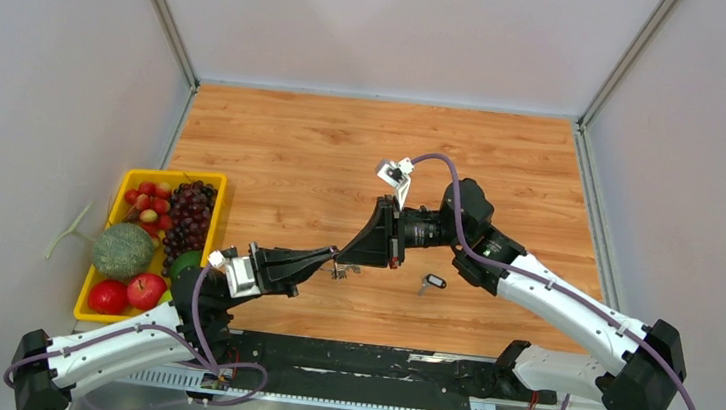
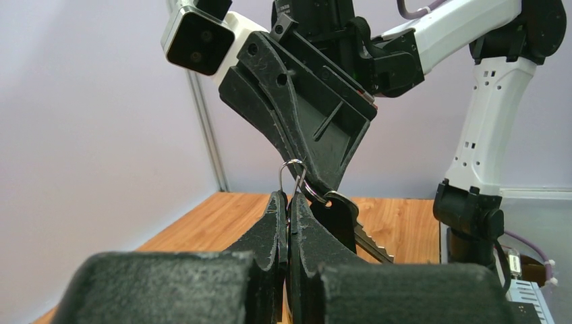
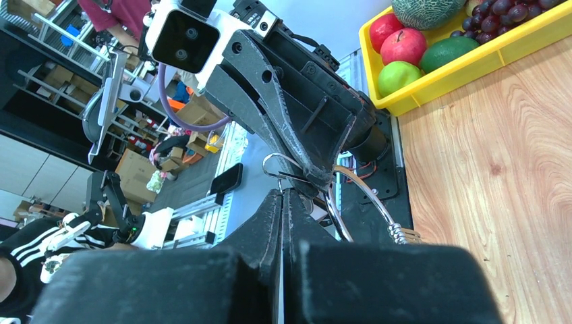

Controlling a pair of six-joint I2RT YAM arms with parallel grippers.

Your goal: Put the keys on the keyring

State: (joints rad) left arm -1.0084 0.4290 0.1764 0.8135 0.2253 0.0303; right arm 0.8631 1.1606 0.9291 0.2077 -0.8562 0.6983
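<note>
The left gripper and the right gripper meet tip to tip above the middle of the light wooden table, toward its near edge. The left gripper's black fingers are pressed together on the thin silver wire keyring, whose loop stands up from between their tips. The right gripper's jaws are closed too, and their point comes down against that same loop. They pinch the wire, not the key beside it. One small key with a black plastic head and short silver blade hangs just beside and below the right gripper's tip, touching the ring area, its blade slanting down to the right. In the right wrist view, the key, seen edge-on, slants down to its toothed blade. The other black-headed key lies flat on the table, to the right of the joined tips and apart from both. A yellow plastic tray of fruit sits at the left edge.
</note>
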